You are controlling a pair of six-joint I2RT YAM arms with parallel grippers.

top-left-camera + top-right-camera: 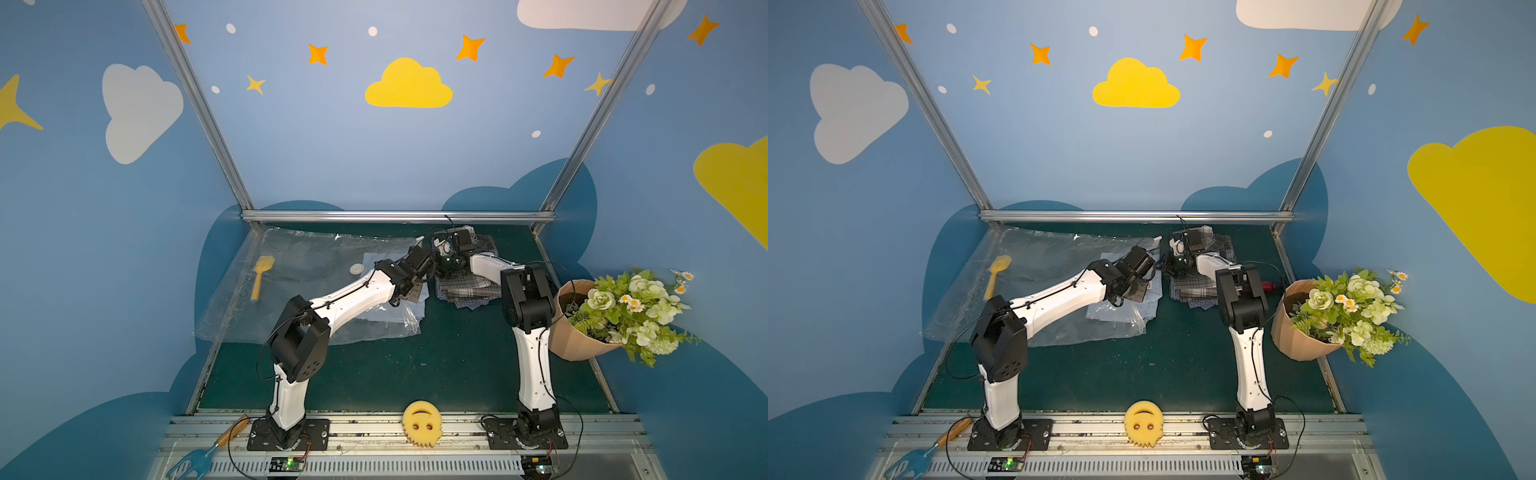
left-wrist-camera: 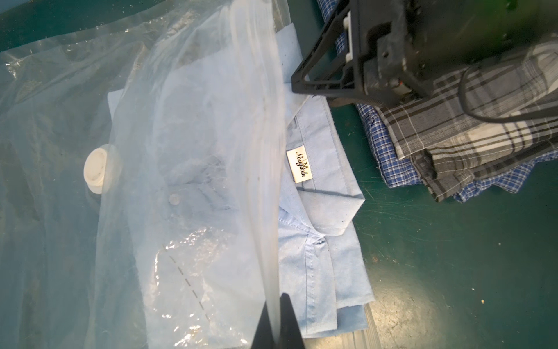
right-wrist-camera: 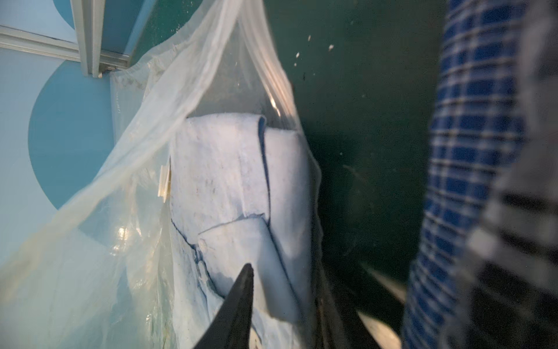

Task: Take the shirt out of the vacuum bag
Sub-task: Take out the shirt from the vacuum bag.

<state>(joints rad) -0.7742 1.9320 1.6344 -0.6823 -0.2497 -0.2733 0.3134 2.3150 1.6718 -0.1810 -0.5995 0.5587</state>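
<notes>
Pinching the top film of the vacuum bag (image 1: pixel 299 257) in your left tool (image 2: pixel 276 305), you are holding its mouth open, the shirt (image 2: pixel 314 256) lying half out. Your right tool (image 3: pixel 285 272) is straddling the collar (image 2: pixel 326 169), grip unclear; next is clamping firmly and pulling clear

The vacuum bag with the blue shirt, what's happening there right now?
The left gripper is shut on the upper edge of the vacuum bag, holding its mouth up. The right gripper has its jaws on either side of the collar end of the folded light blue shirt. Whether it grips yet is unclear. The shirt lies mostly inside the bag.
</notes>
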